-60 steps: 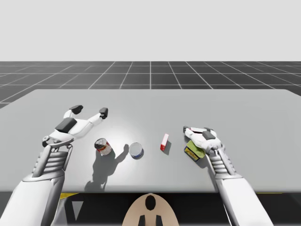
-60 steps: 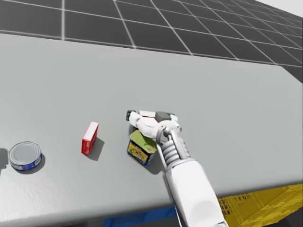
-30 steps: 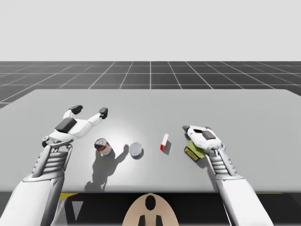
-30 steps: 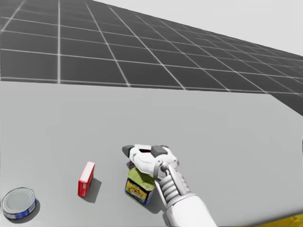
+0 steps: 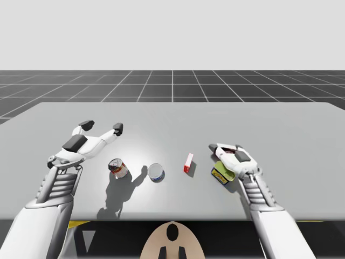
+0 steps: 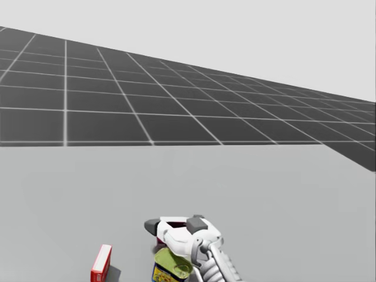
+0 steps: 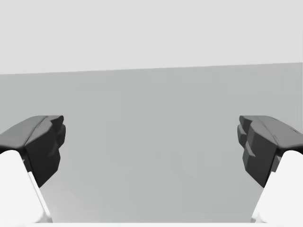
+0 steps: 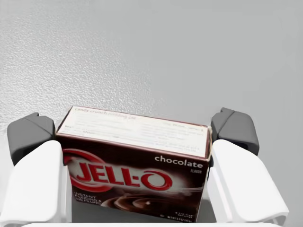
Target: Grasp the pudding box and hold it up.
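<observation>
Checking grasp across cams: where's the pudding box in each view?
High view: pudding box sits in the right gripper, right of centre.
Head view: pudding box peeks out under that gripper, near the yellow-green can.
Right wrist view: pudding box is gripped between both fingers.
Shared landmark: right gripper.

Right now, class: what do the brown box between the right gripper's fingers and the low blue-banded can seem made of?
Brown box: likely printed cardboard, smooth finish; flat faces, sharp edges, print on two sides. Low blue-banded can: probably metal; plain pale grey round top. The blue band may be a paper label.
</observation>
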Tool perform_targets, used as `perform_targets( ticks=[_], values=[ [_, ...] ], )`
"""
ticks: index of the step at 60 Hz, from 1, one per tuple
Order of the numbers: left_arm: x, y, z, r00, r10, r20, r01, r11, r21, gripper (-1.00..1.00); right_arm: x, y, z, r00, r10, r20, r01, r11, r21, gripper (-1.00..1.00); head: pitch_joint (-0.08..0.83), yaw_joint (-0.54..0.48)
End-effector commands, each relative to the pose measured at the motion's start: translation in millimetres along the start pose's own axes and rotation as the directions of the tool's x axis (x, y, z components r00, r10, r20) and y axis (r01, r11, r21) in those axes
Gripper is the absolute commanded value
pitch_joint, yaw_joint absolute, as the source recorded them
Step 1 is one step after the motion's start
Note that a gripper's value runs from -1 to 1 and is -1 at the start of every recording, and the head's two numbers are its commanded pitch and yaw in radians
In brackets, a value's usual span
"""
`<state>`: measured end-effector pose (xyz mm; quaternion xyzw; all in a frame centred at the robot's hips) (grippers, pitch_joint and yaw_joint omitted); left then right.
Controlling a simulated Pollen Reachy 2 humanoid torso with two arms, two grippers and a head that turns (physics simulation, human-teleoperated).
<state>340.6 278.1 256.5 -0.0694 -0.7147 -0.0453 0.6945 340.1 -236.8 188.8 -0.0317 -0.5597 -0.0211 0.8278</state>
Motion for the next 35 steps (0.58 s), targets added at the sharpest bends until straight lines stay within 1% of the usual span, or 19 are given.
perform_targets(
  ticks=[1,4,8,14,15,17,18,20,23,24,26,28,33,35],
  values=[
    [1,0.4,0,1.000,0.002,0.001,-0.002,1.000,0.001,-1.00,27,-0.3,12,0.982,0.005,-0.189,-0.018,0.997,-0.069,1.00,0.285,-0.43],
    [1,0.5,0,1.000,0.002,0.001,-0.002,1.000,0.002,-1.00,34,-1.3,15,0.986,0.013,-0.165,-0.026,0.997,-0.073,1.00,0.284,-0.43],
    [0,0.7,0,1.000,0.003,0.002,-0.003,1.000,0.003,-1.00,43,-2.9,20,0.990,0.001,-0.138,-0.011,0.997,-0.072,1.00,0.285,-0.43],
    [0,1.1,0,1.000,0.003,0.001,-0.003,1.000,0.005,-1.00,57,-4.0,28,0.997,0.008,-0.072,-0.014,0.997,-0.076,1.00,0.286,-0.44],
    [0,1.2,0,1.000,0.004,0.000,-0.004,1.000,0.005,-1.00,62,-4.1,32,0.999,0.010,-0.046,-0.014,0.997,-0.075,1.00,0.287,-0.44],
    [0,1.2,0,1.000,0.005,0.000,-0.005,1.000,0.006,-1.00,66,-4.2,35,1.000,0.014,-0.022,-0.016,0.997,-0.075,1.00,0.287,-0.44],
    [0,1.2,0,1.000,0.005,0.000,-0.005,1.000,0.006,-1.00,73,-4.3,39,1.000,0.019,0.020,-0.018,0.997,-0.075,1.00,0.287,-0.44],
    [0,1.3,0,1.000,0.005,0.000,-0.005,1.000,0.006,-1.00,78,-4.4,42,0.999,0.021,0.044,-0.017,0.997,-0.076,1.00,0.287,-0.44],
    [0,1.3,0,1.000,0.005,-0.002,-0.004,1.000,0.006,-1.00,93,-3.5,51,0.993,0.043,0.109,-0.034,0.996,-0.087,1.00,0.287,-0.44],
    [0,1.4,0,1.000,0.005,-0.002,-0.005,1.000,0.007,-1.00,96,-3.2,53,0.992,0.045,0.115,-0.035,0.996,-0.087,1.00,0.286,-0.44],
    [0,1.4,0,1.000,0.005,-0.002,-0.005,1.000,0.007,-1.00,108,-1.7,60,0.987,0.053,0.153,-0.040,0.996,-0.085,1.00,0.284,-0.45],
    [0,1.5,-1,1.000,0.006,-0.002,-0.006,1.000,0.007,-1.00,114,-0.8,63,0.984,0.058,0.171,-0.044,0.995,-0.086,1.00,0.284,-0.45],
    [0,2.0,0,1.000,0.007,-0.002,-0.007,1.000,0.008,-1.00,135,3.4,78,0.968,0.079,0.236,-0.059,0.994,-0.089,1.00,0.283,-0.45],
    [0,2.1,-1,1.000,0.007,-0.001,-0.007,1.000,0.008,-1.00,144,5.3,85,0.958,0.090,0.271,-0.066,0.993,-0.094,1.00,0.284,-0.46]
  ],
)
